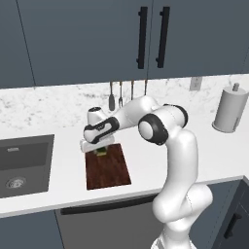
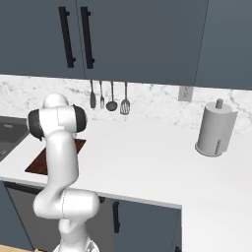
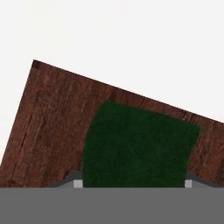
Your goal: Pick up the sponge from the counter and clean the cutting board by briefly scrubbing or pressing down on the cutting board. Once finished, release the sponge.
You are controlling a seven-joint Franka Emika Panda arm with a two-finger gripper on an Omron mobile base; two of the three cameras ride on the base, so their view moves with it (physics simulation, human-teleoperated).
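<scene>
Arm bent low over the cutting board (image 1: 108, 168)

Its gripper (image 1: 101, 151) points straight down, jaws clamped on the sponge (image 3: 138, 146), which sits at the board's far end on the counter (image 1: 146, 160).

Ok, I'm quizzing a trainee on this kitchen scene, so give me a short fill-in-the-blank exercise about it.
1. The gripper is shut on the ____.
2. The sponge sits over the dark wooden ____.
3. The cutting board lies on the counter to the right of the ____.
4. By the backsplash at the far right stands a roll of ____.

Missing words: sponge; cutting board; sink; paper towel
</scene>
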